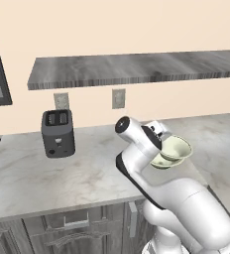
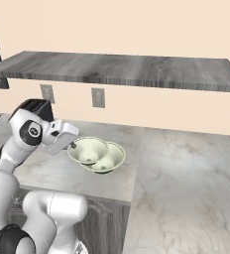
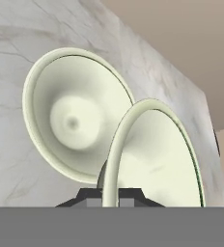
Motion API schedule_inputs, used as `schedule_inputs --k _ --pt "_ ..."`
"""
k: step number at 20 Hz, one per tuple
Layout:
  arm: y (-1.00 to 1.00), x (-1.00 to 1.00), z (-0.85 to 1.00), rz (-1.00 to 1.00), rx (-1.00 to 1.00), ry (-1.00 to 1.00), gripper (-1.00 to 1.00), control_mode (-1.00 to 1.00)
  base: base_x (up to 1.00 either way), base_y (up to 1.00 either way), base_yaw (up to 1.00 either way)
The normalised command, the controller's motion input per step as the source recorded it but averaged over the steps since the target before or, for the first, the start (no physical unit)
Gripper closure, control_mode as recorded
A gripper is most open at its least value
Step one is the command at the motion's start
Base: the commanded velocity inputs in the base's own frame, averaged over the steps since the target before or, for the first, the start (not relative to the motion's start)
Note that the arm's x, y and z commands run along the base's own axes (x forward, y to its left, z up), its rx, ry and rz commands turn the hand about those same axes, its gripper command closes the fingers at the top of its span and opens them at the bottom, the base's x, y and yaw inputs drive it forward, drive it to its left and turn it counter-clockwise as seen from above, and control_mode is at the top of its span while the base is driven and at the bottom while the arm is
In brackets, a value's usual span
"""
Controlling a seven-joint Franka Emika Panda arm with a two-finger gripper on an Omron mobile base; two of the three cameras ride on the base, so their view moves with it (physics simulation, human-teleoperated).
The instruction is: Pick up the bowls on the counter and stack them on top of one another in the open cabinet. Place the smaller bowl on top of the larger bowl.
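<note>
At frame center, the pincer [image 3: 111,201] is clenched on the rim of the smaller bowl [image 2: 88,150], beside the larger bowl [image 2: 111,159] above the pale surface [image 2: 186,168].

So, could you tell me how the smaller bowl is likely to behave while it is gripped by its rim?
The smaller bowl looks rigid, so it probably won't flex. Its glossy glaze may let the thin rim slip between the fingers. Held at one edge, it could tilt and knock the larger bowl beside it.
</note>
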Motion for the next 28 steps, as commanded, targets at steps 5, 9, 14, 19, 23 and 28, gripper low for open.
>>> schedule_inputs --k 5,9,14,19,23,28 --pt "-0.05 0.12 -0.1 0.0 0.0 0.0 1.0 -1.0 0.0 0.0 0.0" --pt "-0.1 0.07 -0.05 0.0 0.0 0.0 1.0 -1.0 0.0 0.0 0.0" --pt "-0.07 0.01 -0.13 0.0 0.0 0.0 1.0 -1.0 0.0 0.0 0.0" --pt "0.0 0.06 -0.22 0.0 0.0 0.0 1.0 -1.0 0.0 0.0 0.0" --pt "0.0 0.16 -0.18 0.0 0.0 0.0 1.0 -1.0 0.0 0.0 0.0" --pt "-0.01 0.21 -0.09 0.0 0.0 0.02 1.0 -1.0 0.0 0.0 0.0"
